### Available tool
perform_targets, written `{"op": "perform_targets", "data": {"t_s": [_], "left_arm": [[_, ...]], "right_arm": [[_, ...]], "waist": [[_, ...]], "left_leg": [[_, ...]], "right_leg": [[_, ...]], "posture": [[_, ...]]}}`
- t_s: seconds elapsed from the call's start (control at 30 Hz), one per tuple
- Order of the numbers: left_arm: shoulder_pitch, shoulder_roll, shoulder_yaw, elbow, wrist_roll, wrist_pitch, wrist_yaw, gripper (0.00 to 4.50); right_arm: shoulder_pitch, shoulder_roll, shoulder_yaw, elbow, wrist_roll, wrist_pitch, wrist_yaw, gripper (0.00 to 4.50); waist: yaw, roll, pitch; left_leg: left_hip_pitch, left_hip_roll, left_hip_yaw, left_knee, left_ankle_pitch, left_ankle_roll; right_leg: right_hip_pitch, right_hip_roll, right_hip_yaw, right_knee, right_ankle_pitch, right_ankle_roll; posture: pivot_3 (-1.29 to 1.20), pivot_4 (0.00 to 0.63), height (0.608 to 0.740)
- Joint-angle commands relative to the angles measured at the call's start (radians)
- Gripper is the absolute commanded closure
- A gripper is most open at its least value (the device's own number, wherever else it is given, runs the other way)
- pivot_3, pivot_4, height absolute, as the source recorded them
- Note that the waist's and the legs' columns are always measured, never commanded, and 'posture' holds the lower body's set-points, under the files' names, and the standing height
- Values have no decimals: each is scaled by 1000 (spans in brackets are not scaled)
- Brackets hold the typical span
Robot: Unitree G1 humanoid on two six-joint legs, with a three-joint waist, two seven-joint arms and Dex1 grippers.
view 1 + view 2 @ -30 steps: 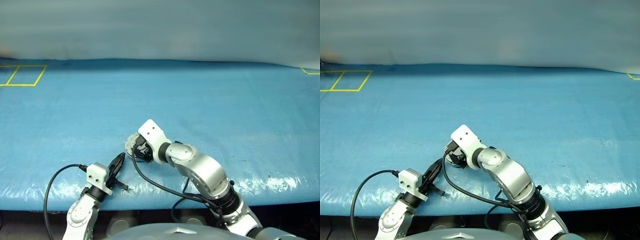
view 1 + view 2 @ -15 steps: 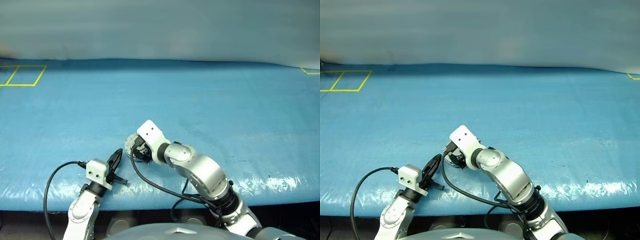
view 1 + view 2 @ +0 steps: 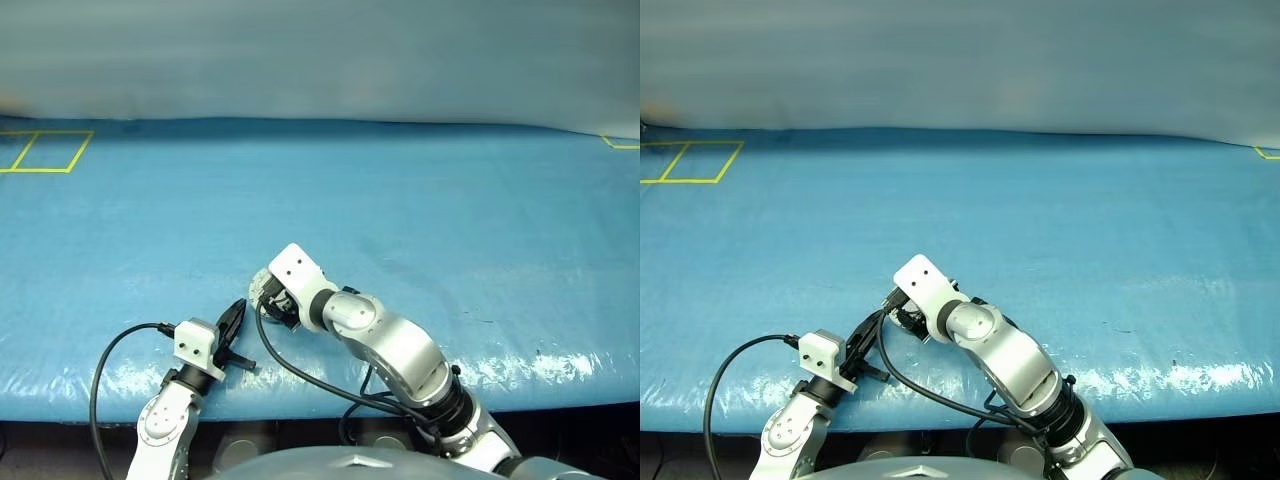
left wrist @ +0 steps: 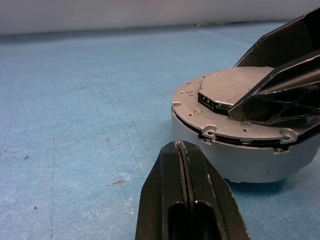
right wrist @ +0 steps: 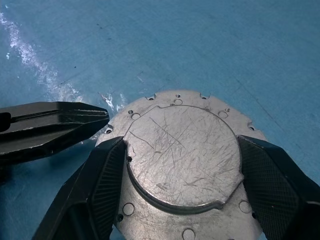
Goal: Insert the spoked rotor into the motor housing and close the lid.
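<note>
Near the front edge of the blue table (image 3: 420, 200), you have these to check:
Motor housing (image 4: 250, 160): it sits flat on the table with the lid (image 5: 182, 150) down on top, plain scratched face up, rim dots showing.
Right gripper (image 5: 182, 192): you see its two black fingers spread wide, one at each side of the lid's raised centre disc, close against its edge; whether they press on it you cannot tell.
Left gripper (image 4: 181, 150): your left jaws are pressed together, holding nothing, their tip just beside the housing's side wall, not touching it.
</note>
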Motion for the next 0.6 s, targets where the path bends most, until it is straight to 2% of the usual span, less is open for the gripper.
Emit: {"op": "perform_targets", "data": {"t_s": [0.03, 0.6], "left_arm": [[5, -3, -7, -47, 2, -8, 1, 4500], [-1, -7, -11, -31, 1, -18, -2, 4500]], "right_arm": [[12, 18, 10, 12, -3, 9, -12, 1312], [42, 18, 21, 47, -32, -25, -37, 1312]], "waist": [[0, 0, 0], [-1, 0, 0]], "left_leg": [[0, 0, 0, 0, 0, 0], [2, 1, 0, 0, 0, 0]], "right_leg": [[0, 0, 0, 0, 0, 0], [1, -1, 0, 0, 0, 0]], "posture": [[0, 150, 740], [0, 150, 740]]}}
